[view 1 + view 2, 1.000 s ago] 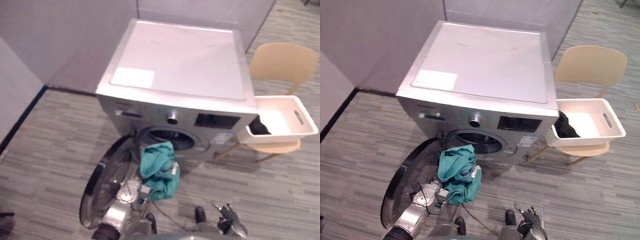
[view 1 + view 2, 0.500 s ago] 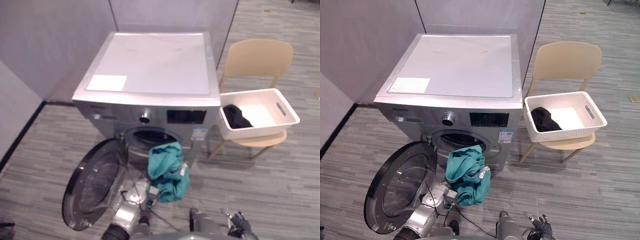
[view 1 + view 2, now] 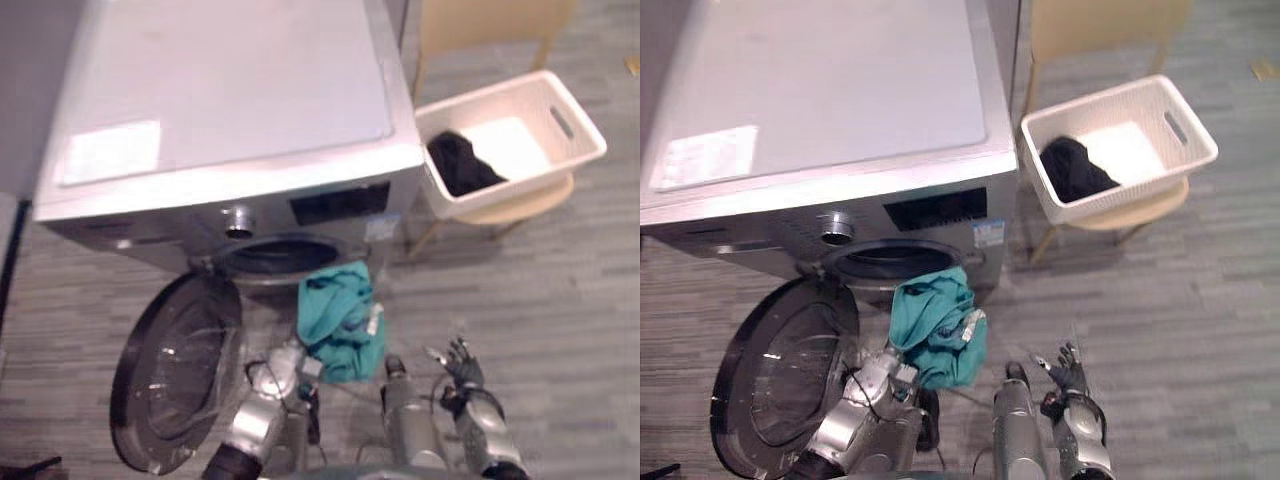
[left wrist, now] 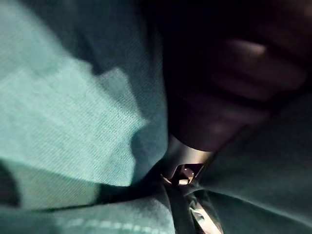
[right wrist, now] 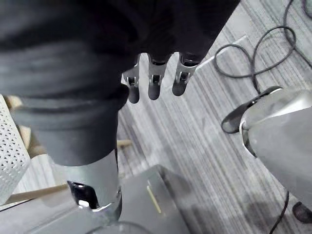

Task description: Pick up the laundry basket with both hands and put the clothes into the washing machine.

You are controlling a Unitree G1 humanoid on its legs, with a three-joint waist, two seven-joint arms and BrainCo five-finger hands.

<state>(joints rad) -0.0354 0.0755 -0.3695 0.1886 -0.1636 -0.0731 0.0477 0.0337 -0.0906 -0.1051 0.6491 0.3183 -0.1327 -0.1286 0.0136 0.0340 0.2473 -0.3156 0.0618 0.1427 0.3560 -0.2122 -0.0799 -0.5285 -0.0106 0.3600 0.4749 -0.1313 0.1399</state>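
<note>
A teal garment (image 3: 340, 318) hangs bunched just below and in front of the washing machine's round drum opening (image 3: 280, 258). My left hand (image 3: 287, 362) holds it from below, and the cloth (image 4: 73, 117) wraps close round that hand's thumb (image 4: 234, 73). The white laundry basket (image 3: 590, 140) stands on a chair to the machine's right, with a dark garment (image 3: 458, 163) in its near corner. My right hand (image 3: 462, 366) hovers low over the floor, to the right of the teal garment, fingers (image 5: 153, 83) straight and holding nothing.
The silver washing machine (image 3: 230, 90) has its round door (image 3: 175, 365) swung open toward the lower left. The tan chair (image 3: 520, 205) stands beside the machine. Grey striped carpet (image 3: 580, 300) stretches to the right of my hands.
The camera has tipped down and nearer, so the whole scene has shifted. The teal garment stays in my left hand before the drum. My right hand has come up further into view.
</note>
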